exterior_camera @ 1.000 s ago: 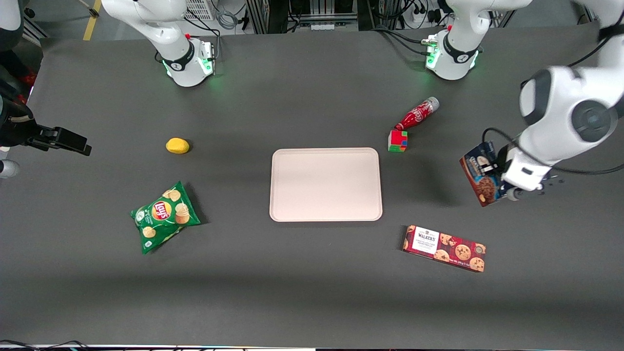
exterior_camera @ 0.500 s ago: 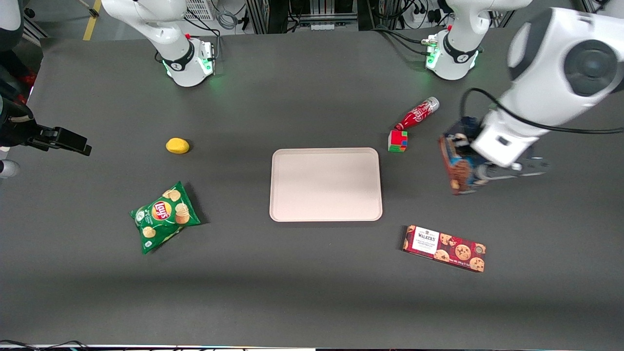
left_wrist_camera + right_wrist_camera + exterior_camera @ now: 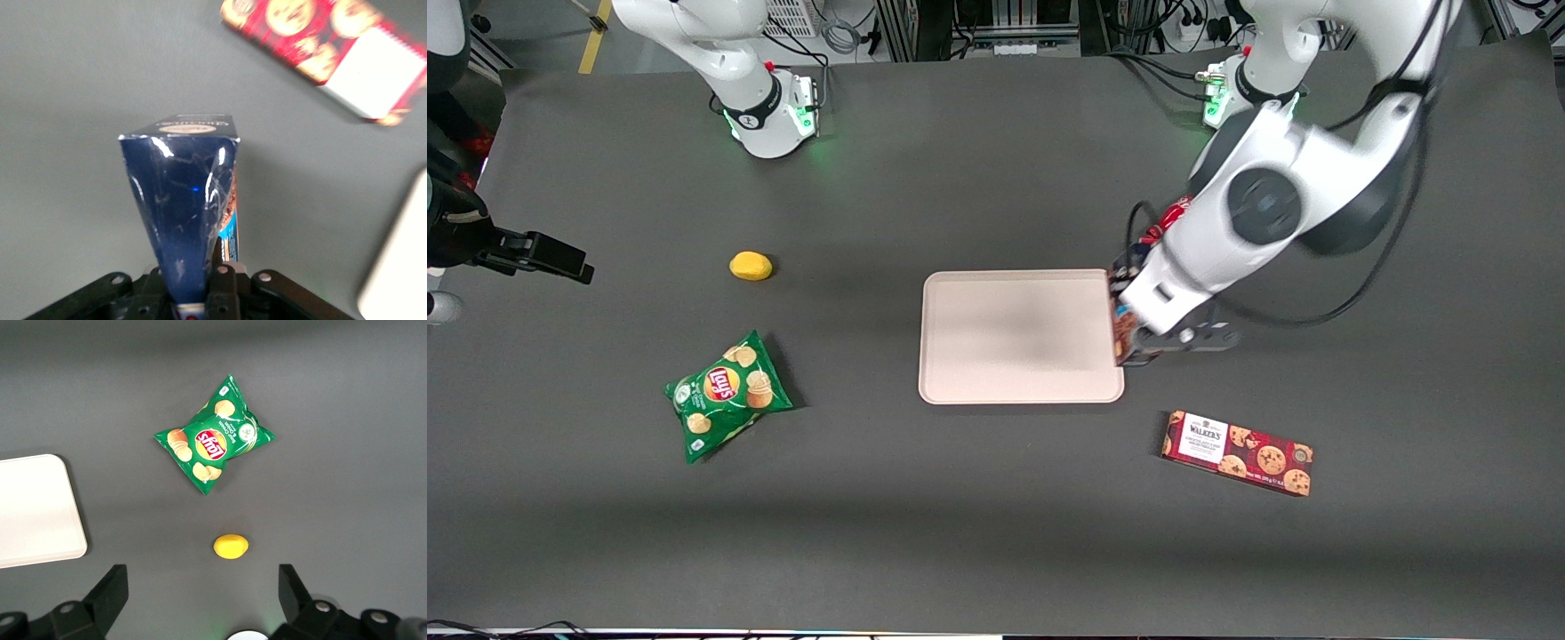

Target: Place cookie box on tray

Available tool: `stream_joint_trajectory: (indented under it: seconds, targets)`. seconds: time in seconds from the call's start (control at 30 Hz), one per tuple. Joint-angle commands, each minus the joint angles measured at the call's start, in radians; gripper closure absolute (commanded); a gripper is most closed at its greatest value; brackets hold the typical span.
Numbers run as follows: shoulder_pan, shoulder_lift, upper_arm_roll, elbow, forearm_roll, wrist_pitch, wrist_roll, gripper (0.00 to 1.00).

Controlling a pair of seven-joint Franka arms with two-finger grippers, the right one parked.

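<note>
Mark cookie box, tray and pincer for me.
cookie box (image 3: 183,193): left wrist view, dark blue face.
tray (image 3: 996,333): front view, bare floor.
pincer (image 3: 200,293): left wrist view, between fingertips, shut on the box above the table.

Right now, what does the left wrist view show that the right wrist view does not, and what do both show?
Only the left wrist view shows the hand shut on the navy cookie box, held above the dark table beside the tray's edge, and the red Walkers box. Only the right wrist view shows the green chip bag and the yellow lemon-like object. Both show part of the pale tray and the dark table surface.
</note>
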Motion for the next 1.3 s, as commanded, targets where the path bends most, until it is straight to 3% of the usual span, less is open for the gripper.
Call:
stream_joint_trajectory:
  seconds: [0.0, 0.3, 0.7, 0.73, 0.77, 0.8, 0.83, 0.87, 1.1, 1.27]
  targets:
    - [-0.004, 0.117, -0.016, 0.044, 0.041, 0.051, -0.037, 0.94]
    - [-0.024, 0.253, -0.018, -0.01, 0.135, 0.251, -0.045, 0.93]
    - [-0.024, 0.25, -0.018, -0.09, 0.171, 0.291, -0.046, 0.85]
    - [-0.026, 0.25, -0.019, -0.09, 0.171, 0.289, -0.046, 0.78]
    - [-0.026, 0.25, -0.019, -0.09, 0.171, 0.289, -0.046, 0.58]
    - [-0.027, 0.252, -0.019, -0.088, 0.173, 0.289, -0.045, 0.28]
    - [-0.026, 0.253, -0.019, -0.088, 0.179, 0.288, -0.04, 0.1]
    - [-0.026, 0.255, -0.019, -0.088, 0.185, 0.288, -0.042, 0.0]
    - [-0.018, 0.226, -0.021, -0.076, 0.188, 0.219, -0.035, 0.0]
    - [0.0, 0.132, -0.015, -0.039, 0.176, 0.067, -0.028, 0.0]
